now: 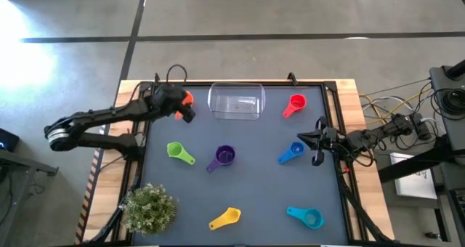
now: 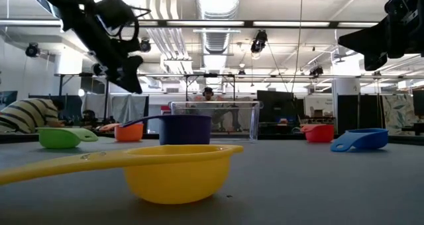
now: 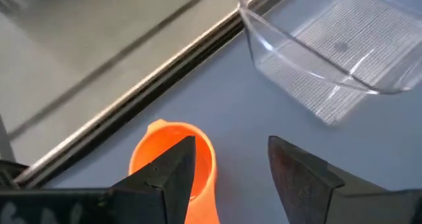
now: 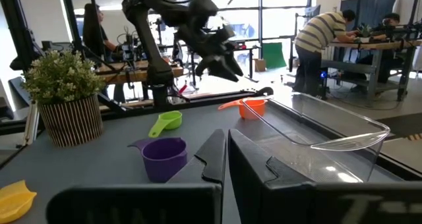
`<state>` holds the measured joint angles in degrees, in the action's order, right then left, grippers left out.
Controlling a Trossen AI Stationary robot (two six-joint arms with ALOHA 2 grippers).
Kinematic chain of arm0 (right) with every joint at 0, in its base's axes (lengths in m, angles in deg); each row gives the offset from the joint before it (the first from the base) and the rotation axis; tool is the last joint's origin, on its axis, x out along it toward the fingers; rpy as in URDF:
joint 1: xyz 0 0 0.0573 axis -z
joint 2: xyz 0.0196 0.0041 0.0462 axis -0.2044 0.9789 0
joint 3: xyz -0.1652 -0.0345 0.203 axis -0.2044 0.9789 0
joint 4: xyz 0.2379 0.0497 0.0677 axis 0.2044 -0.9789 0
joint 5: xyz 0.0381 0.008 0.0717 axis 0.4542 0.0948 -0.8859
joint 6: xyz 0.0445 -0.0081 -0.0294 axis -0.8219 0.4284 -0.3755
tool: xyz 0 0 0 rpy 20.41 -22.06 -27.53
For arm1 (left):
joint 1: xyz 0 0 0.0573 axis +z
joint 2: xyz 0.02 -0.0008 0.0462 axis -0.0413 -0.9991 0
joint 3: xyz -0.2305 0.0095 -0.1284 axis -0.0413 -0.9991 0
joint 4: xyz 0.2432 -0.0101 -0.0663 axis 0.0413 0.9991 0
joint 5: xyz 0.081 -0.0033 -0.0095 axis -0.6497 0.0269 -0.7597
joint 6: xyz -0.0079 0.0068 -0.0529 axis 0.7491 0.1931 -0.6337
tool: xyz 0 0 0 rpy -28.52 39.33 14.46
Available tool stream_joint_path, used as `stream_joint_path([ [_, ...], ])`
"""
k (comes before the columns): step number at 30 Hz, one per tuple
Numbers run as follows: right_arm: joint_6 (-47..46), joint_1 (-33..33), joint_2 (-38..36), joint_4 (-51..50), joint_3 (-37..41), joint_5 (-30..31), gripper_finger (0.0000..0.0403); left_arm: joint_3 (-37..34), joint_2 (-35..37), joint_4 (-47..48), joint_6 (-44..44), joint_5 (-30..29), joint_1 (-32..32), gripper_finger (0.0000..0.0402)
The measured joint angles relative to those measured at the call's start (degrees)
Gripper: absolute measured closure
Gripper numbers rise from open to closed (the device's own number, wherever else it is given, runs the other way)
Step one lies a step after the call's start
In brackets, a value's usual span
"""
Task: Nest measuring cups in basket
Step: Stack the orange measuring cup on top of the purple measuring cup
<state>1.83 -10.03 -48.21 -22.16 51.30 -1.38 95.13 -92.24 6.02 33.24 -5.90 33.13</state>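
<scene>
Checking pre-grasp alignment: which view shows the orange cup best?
Left wrist view: the orange cup fills the foreground just beyond the open left gripper. High view mostly hides it under the arm; low view shows it small and far; right wrist shows it distant by the basket.

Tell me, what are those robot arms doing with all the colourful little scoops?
They are tidying small plastic measuring cups into the clear plastic rectangular basket, which is empty so far. The left gripper hovers with open jaws right over the orange cup near the basket, ready to pick it up. The right gripper waits beside the blue cup, its jaws looking shut. The red, green, purple, yellow and teal cups lie scattered on the dark table.
</scene>
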Motion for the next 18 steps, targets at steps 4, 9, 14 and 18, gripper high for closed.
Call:
stream_joint_path([
  [4,0.00,0.00,0.01,0.00,0.01,0.01,0.0394,1.53,-4.15,0.46,0.36,5.28,3.83,0.0230],
  [9,0.00,0.02,0.01,0.00,-0.01,0.01,0.0394,3.66,-10.56,0.61,-0.06,7.80,5.15,0.0230],
  [14,0.00,0.00,0.00,0.00,-0.01,0.01,0.0394,7.09,-17.15,2.95,-1.83,7.48,5.40,0.0230],
  [18,0.00,0.00,0.01,0.00,0.01,-0.02,0.0394,10.84,-21.63,8.06,-3.12,5.57,6.12,0.0230],
])
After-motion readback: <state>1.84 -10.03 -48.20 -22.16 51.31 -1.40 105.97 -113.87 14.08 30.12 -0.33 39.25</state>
